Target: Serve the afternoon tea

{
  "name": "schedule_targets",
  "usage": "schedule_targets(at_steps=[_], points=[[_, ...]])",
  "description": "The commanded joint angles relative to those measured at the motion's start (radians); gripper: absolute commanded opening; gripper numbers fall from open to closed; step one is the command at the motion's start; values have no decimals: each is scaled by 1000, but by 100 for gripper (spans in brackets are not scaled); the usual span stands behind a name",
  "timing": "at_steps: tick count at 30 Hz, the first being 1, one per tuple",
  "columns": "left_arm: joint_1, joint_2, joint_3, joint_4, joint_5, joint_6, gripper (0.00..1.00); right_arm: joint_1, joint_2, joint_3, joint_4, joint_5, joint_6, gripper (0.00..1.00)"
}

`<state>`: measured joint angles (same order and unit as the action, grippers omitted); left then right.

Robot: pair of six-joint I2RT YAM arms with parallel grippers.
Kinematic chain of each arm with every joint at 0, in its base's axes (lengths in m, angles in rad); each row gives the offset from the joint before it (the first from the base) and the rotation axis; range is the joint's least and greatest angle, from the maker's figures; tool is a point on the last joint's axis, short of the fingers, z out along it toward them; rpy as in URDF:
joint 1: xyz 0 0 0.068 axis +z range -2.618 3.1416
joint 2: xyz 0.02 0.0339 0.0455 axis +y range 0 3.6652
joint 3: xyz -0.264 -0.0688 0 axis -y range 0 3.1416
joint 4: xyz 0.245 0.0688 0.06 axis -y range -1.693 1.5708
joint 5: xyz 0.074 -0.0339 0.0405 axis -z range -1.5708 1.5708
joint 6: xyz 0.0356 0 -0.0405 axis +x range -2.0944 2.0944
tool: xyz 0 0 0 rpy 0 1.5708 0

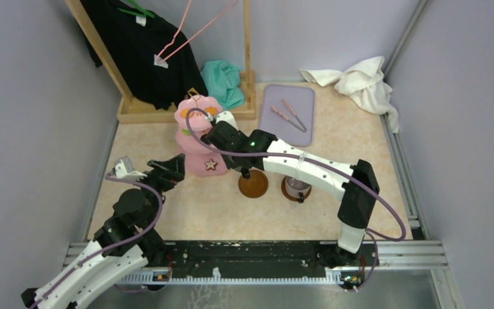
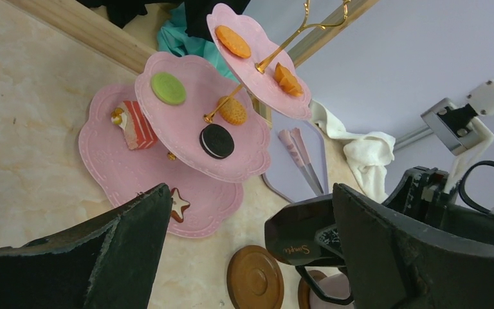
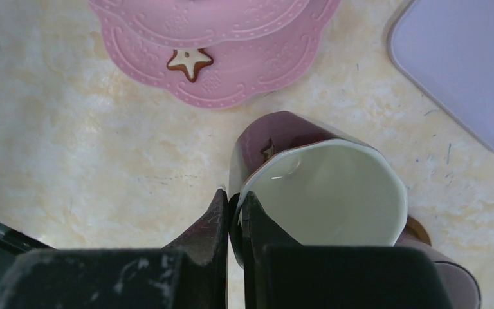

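The pink three-tier stand carries orange, green and black rounds. A brown star lies on its bottom tier. My right gripper is shut on the rim of a dark mug with a cream inside. It holds the mug over a bare brown saucer. To the right, a mauve mug stands on a second saucer. My left gripper hangs open left of the stand, holding nothing.
A lilac tray with thin pink tongs lies behind the saucers. A white towel is bunched at the back right. A wooden rack with a black garment and a teal cloth stands behind the stand.
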<state>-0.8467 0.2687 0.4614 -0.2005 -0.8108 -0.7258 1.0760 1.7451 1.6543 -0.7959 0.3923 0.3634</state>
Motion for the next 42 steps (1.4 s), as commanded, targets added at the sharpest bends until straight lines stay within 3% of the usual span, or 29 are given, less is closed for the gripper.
schedule_targets(at_steps=[1,7,14,42], points=[[-4,-26,27,-27,35,-25,99,17,34,99,-99,86,203,0],[-4,-53,31,-42,47,-31,99,29,92,217,-284,186,387,0],[-4,-62,31,-42,66,-43,99,37,108,273,-376,174,445,0],[-5,-92,24,-67,42,-44,99,16,130,75,-209,49,378,0]])
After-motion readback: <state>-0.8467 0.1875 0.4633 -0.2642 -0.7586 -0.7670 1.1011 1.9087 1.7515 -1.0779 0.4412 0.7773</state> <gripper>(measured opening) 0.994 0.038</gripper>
